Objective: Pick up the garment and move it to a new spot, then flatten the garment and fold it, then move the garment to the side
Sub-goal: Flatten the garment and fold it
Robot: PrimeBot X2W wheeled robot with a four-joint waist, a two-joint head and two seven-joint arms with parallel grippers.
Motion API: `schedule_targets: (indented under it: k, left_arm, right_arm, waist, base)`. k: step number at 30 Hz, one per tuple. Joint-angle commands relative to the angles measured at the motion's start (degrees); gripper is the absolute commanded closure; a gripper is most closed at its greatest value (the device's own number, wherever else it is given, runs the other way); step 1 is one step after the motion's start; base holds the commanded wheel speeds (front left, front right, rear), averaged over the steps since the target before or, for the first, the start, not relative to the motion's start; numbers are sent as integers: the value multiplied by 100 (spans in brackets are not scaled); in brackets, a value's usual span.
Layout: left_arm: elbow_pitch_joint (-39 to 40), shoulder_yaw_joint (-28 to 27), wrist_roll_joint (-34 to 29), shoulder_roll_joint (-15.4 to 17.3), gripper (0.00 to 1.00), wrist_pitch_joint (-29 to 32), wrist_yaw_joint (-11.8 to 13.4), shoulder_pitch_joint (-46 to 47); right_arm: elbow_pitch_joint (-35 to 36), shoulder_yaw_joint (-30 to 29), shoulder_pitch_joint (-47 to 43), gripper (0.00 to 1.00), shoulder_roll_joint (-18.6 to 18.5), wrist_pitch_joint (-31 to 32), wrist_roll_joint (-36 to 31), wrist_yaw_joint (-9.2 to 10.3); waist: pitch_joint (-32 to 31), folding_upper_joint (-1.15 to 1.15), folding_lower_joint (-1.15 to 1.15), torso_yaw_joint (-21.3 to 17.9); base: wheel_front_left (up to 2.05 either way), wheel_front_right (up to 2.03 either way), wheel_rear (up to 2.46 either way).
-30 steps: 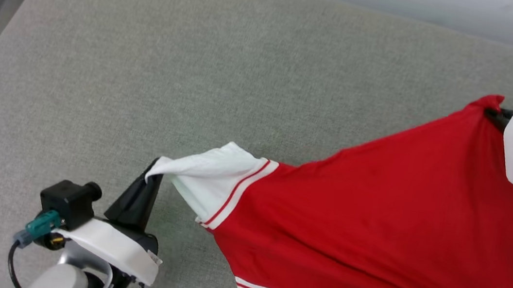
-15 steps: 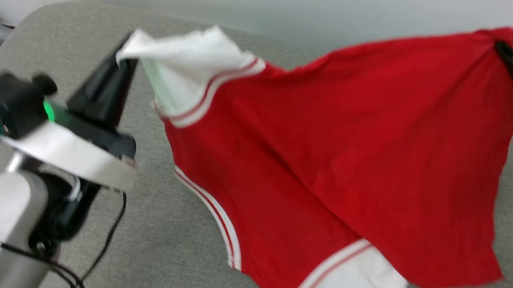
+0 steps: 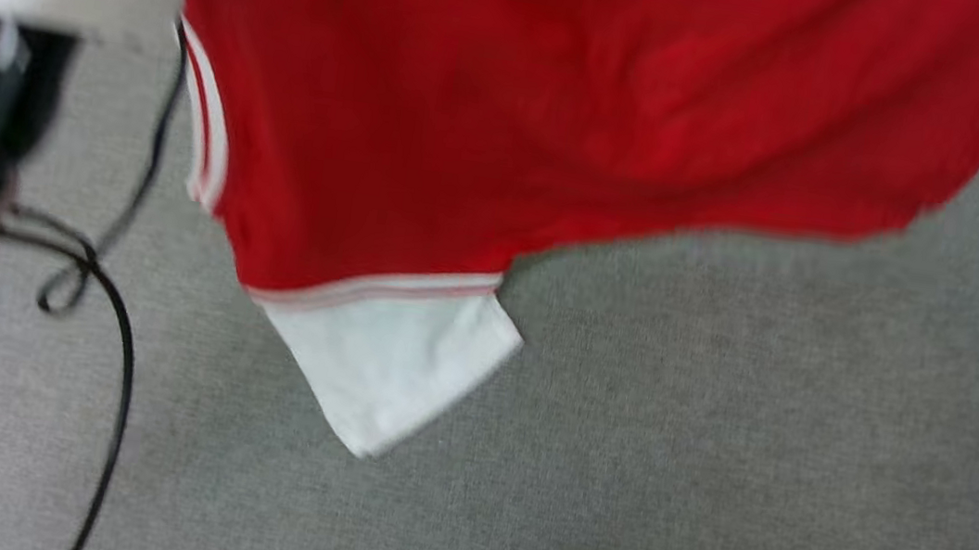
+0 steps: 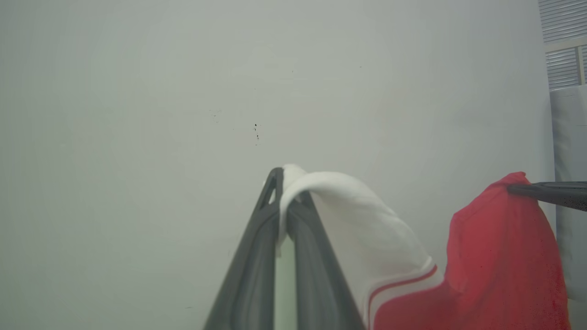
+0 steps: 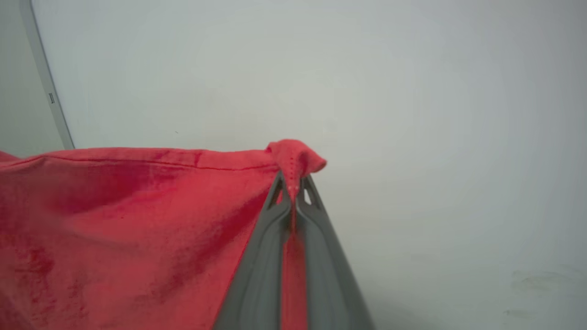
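one garment (image 3: 522, 83) clamped by two: left tool (image 4: 286, 190), right tool (image 5: 292, 183)

Of the garment (image 3: 566, 107): red jersey body, white short sleeves, red-and-white striped trim at the sleeve seams and along one edge. Hangs in the air, spread wide, above the grey padded surface (image 3: 711, 452). Droops lowest at one white sleeve (image 3: 390, 366), its corner pointing down. Is pinched at the tip of the other sleeve (image 4: 348, 215) and at a bunched red corner (image 5: 296, 158). Runs nearly straight along the stitched edge leading from that corner. Looks blurred in the head view.
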State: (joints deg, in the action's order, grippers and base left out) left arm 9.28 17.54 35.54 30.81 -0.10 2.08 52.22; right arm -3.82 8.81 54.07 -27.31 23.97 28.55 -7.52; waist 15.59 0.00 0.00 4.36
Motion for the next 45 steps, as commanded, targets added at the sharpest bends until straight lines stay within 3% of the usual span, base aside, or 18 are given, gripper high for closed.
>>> schedule_targets:
  k: [1, 7, 14, 23, 28, 35, 45]
  left_arm:
    - [-154, -42, 19, -26, 100, 19, -59, 332]
    - [-1052, -83, -48, -139, 100, 101, -351, 2092]
    - [-2309, -24, -292, -292, 100, -53, -615, 4043]
    - [-3544, 98, -428, -550, 100, -525, -772, 5373]
    - [-4075, 267, -400, -633, 100, -793, -860, 5390]
    - [-4542, 531, -268, -629, 100, -1159, -933, 4823]
    - [-4401, 484, 47, -611, 100, -1488, -940, 2937]
  right_arm:
    - [9, -51, 264, 100, 86, 32, -91, 7]
    - [-250, -222, 1634, 100, 329, 112, -562, 7]
    - [-1171, -271, 3489, 100, 482, -242, -1219, 8]
    - [-2717, -265, 5113, 100, 747, -993, -1722, 7]
    - [-3353, -80, 5235, 100, 802, -1372, -1697, 7]
    - [-3997, 141, 4646, 100, 898, -1954, -1378, 7]
    - [-4398, 571, 3257, 100, 1054, -2959, -799, 7]
  waist:
    - [373, 0, 0, -34]
    - [1212, 0, 0, -101]
    - [1963, 0, 0, -159]
    - [2487, 0, 0, -154]
    - [2678, 0, 0, -160]
    - [2686, 0, 0, -216]
    - [2278, 0, 0, -285]
  base:
    - [0, 0, 0]
    - [0, 0, 0]
    - [0, 0, 0]
    - [0, 0, 0]
    - [0, 0, 0]
    - [0, 0, 0]
    - [0, 0, 0]
